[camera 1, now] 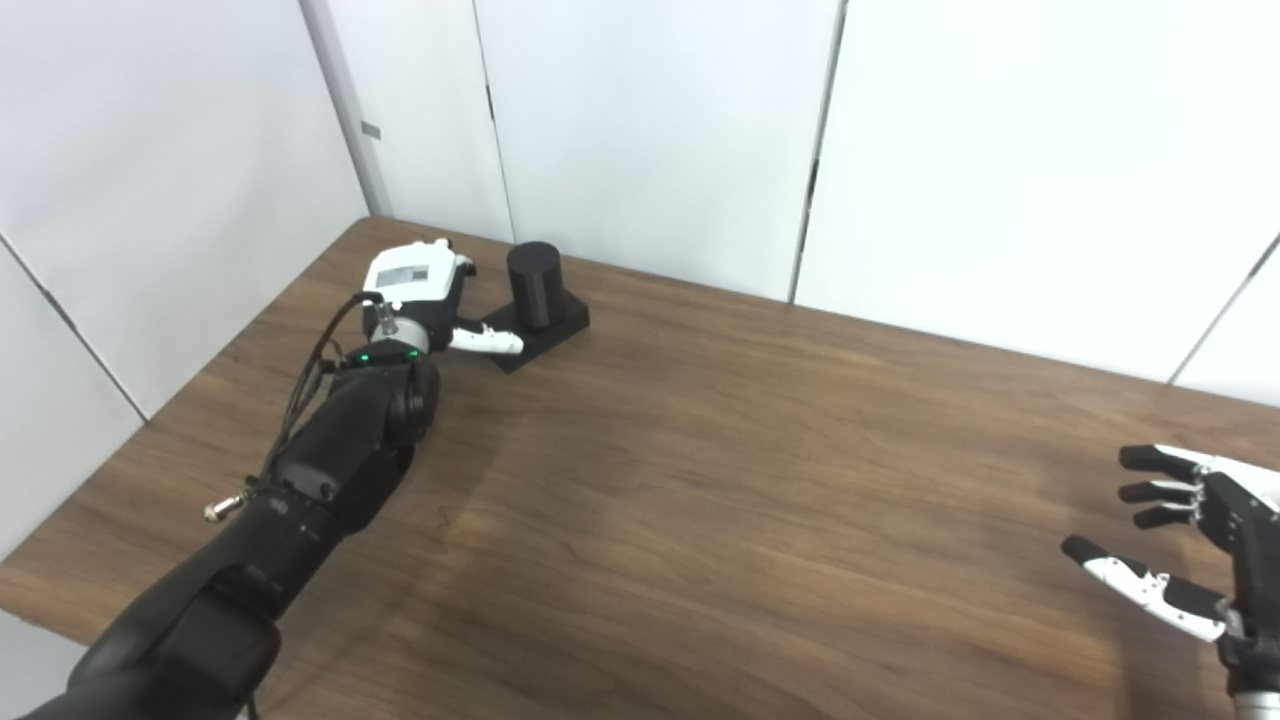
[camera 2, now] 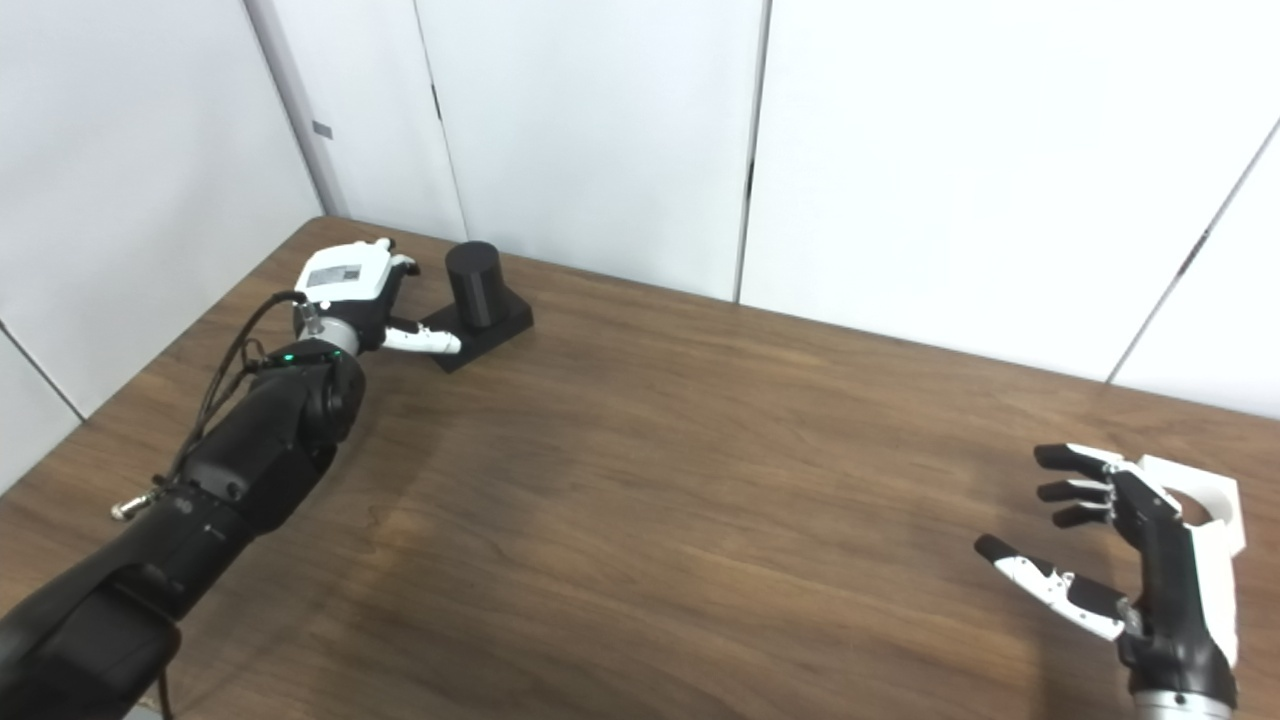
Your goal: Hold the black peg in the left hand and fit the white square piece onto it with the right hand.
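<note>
**Both pieces unclaimed, the fit not yet begun**

I had the left robot hand [camera 1: 415, 290] out at the far left corner of the brown wood-grain desk [camera 1: 700, 480], right up against the black cylindrical peg on its flat black square base [camera 1: 535, 300]. From my seat the thumb lay along the near edge of that base, and the other fingers were tucked behind the white back of the hand, so I could not tell whether they had closed on anything. The peg stood upright with its base flat on the desk; I judged it not lifted.

Over on the right, my right robot hand [camera 2: 1120, 540] hung with fingers spread and thumb apart, holding nothing. The white square plastic piece with a round hole [camera 2: 1205, 505] sat just behind that hand on the desk, partly hidden by it and seen clearly only in the right eye view.

So I reckoned the task was at its opening: peg to be gripped and raised, white piece to be picked up, then the two brought together across a wide stretch of desk.
</note>
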Motion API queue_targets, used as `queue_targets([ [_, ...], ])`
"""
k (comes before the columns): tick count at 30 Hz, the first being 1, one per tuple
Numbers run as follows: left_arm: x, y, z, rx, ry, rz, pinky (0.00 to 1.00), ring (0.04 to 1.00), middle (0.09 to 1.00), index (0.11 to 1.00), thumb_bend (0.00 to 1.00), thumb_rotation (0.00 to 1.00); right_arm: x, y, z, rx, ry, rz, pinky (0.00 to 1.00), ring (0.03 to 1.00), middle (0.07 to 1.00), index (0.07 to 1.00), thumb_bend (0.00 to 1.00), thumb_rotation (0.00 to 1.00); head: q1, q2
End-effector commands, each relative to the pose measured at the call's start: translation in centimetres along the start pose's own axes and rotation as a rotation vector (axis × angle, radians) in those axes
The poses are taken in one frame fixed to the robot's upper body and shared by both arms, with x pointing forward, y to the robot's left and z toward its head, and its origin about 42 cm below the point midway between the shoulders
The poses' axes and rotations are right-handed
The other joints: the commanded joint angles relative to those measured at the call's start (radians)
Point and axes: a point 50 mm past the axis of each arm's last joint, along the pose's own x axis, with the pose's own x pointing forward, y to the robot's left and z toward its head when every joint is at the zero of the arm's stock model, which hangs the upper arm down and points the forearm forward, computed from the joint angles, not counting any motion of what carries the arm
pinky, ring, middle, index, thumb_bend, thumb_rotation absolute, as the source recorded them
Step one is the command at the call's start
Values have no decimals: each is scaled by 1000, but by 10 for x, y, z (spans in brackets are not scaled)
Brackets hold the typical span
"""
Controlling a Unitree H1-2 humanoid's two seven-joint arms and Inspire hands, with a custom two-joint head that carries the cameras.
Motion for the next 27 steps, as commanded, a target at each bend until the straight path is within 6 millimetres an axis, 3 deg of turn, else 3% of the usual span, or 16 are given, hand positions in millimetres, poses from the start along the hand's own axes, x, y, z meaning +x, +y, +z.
queue_targets([
  [1,13,38,-5,36,1,109,953,1000,1000,848,1000,686,8,-8,11,2,-75,-26,495,600,693,655,599,0,0,2],
  [27,29,27,-3,50,-14,34,956,1000,987,802,1000,599,4,-12,18,2,-67,-41,484,586,688,660,575,0,-16,23],
])
